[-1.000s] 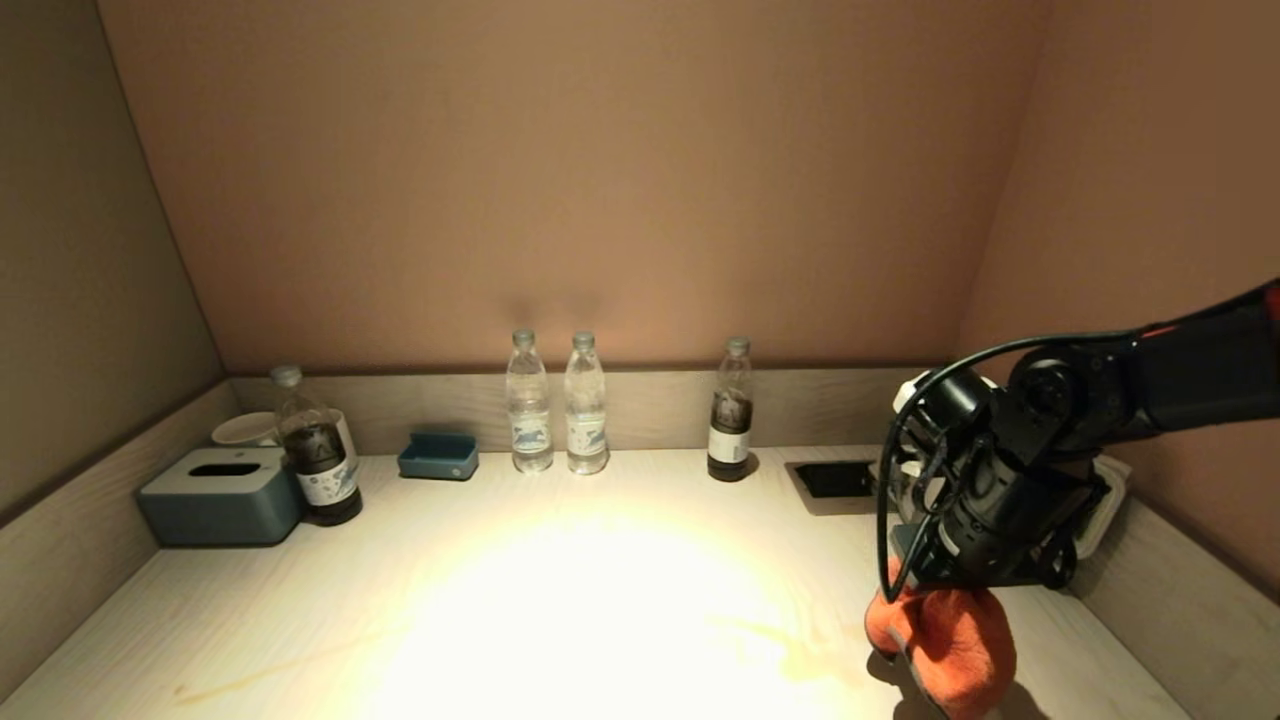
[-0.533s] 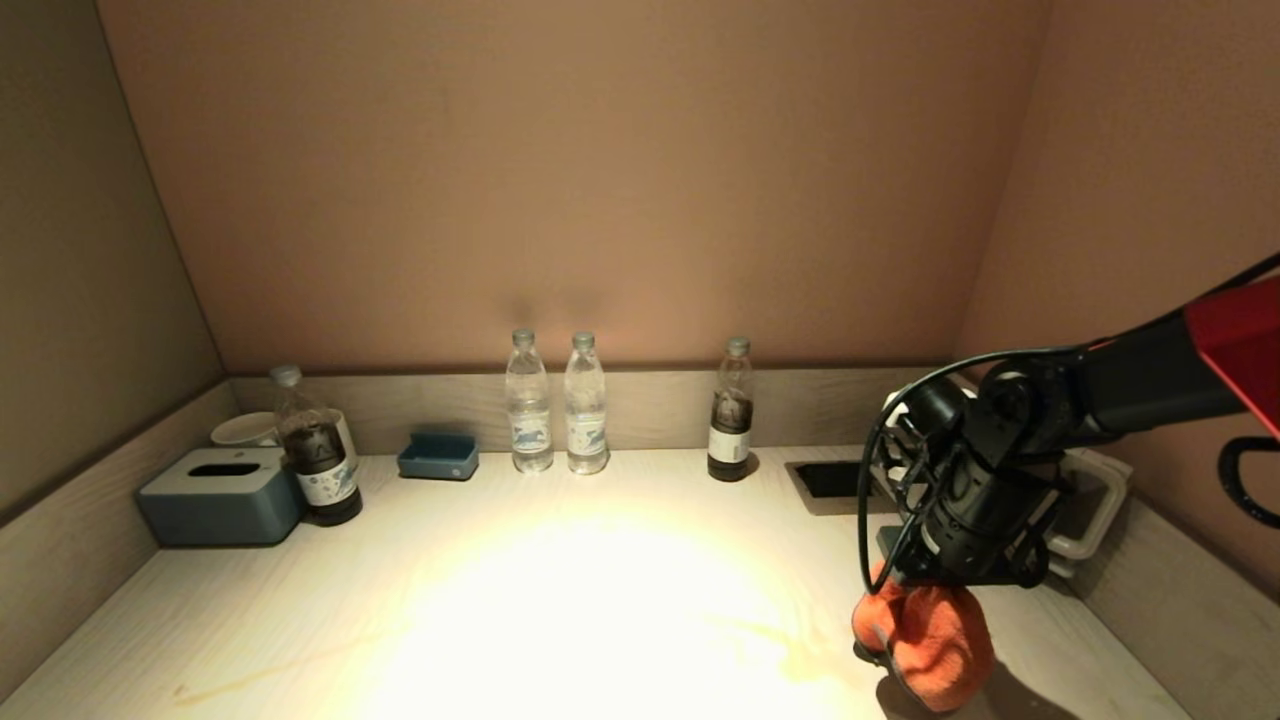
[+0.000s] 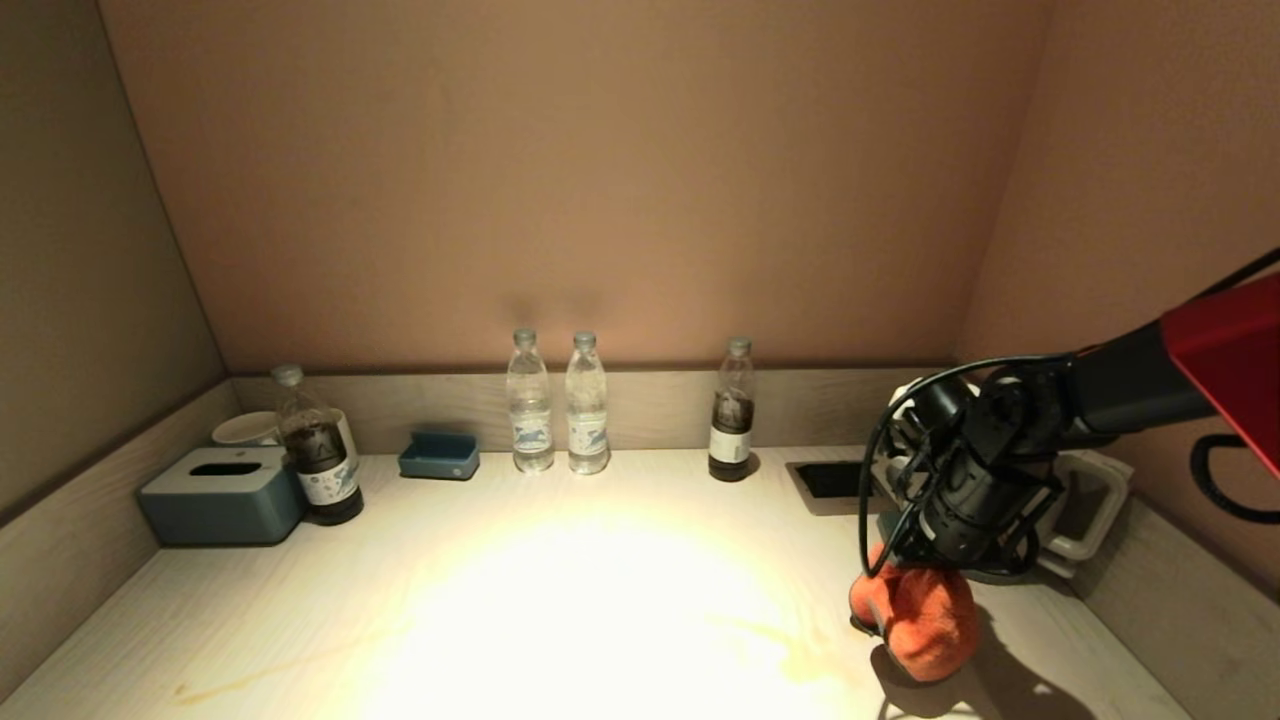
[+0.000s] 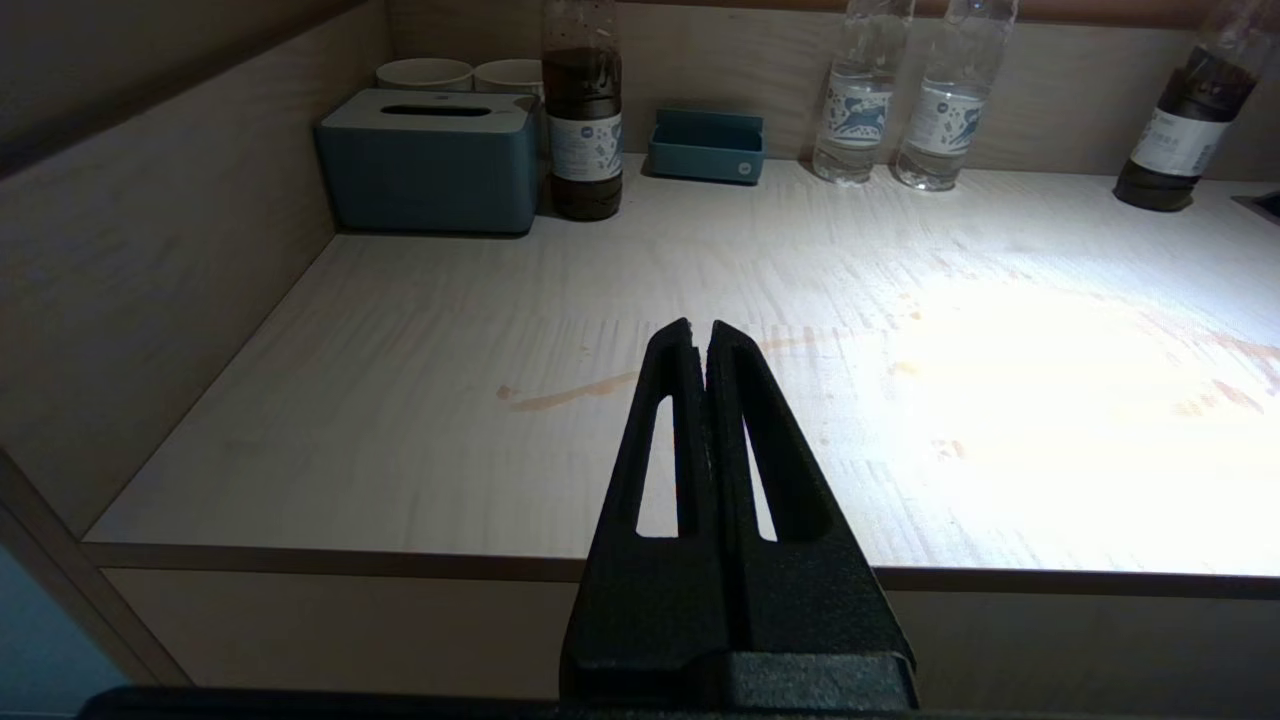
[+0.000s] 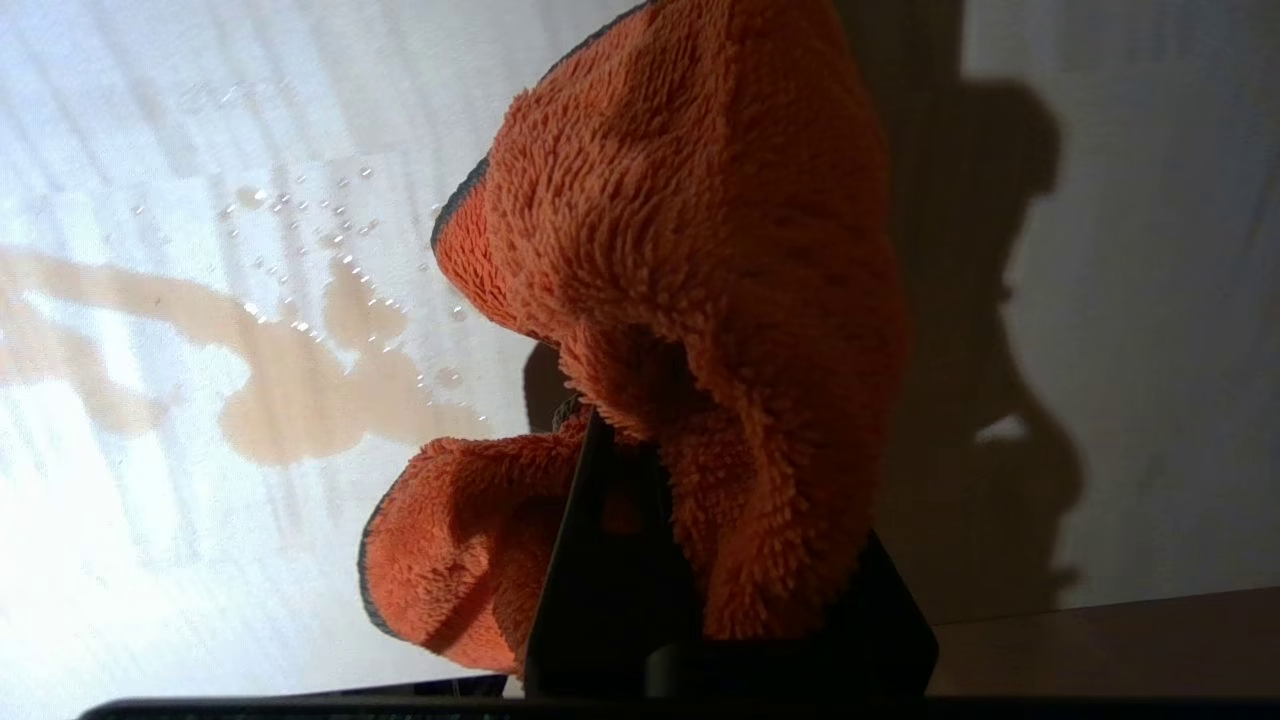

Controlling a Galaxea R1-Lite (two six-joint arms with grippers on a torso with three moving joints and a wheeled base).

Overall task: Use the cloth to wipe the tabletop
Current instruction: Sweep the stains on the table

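Note:
The orange terry cloth [image 3: 917,620] with its dark grey edge hangs bunched from my right gripper [image 3: 903,578], which is shut on it at the tabletop's right front. In the right wrist view the cloth [image 5: 690,250] covers most of the fingers [image 5: 600,540]; whether it touches the wood I cannot tell. A brownish wet stain [image 5: 300,390] with droplets lies just beside it. The pale wood-grain tabletop [image 3: 450,570] has another stain streak [image 4: 570,392] near its front left. My left gripper [image 4: 700,330] is shut and empty, parked over the front edge, outside the head view.
Along the back rim [image 3: 650,405] stand two clear bottles [image 3: 528,405], a dark bottle [image 3: 732,412] and a blue tray [image 3: 438,456]. At the left are a blue-grey tissue box [image 3: 222,495], another dark bottle [image 3: 316,450] and cups [image 3: 245,428]. A recessed socket [image 3: 835,480] and a white container [image 3: 1085,500] sit behind the right arm.
My right gripper has carried the cloth a little farther from me and leftward, lowering it toward the tabletop. The left gripper has not moved.

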